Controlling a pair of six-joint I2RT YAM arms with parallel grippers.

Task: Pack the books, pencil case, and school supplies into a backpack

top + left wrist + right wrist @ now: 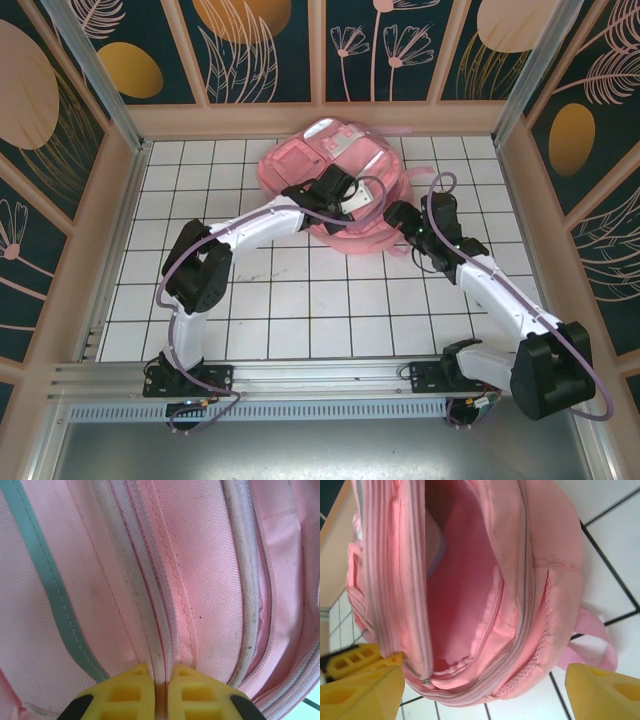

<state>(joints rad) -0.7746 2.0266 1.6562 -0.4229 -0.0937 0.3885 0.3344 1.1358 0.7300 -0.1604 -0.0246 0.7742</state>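
The pink backpack [320, 160] lies at the back middle of the tiled table. My left gripper [345, 195] is on top of it, and in the left wrist view it [161, 680] is shut on a raised zip seam of the backpack [200, 580]. My right gripper [405, 220] is at the bag's right side. In the right wrist view it [485, 695] stands open, its yellow fingers [602, 690] on either side of the bag's lower end. The main compartment [465, 590] gapes open, showing pink lining. One pale item shows inside.
White tiles with dark grid lines [300, 290] stretch from the bag to the arm bases. A pink strap [592, 640] trails on the tiles beside the bag. Dark patterned walls [110, 230] close in the table's left, right and back; a metal rail [300, 375] runs along the near edge.
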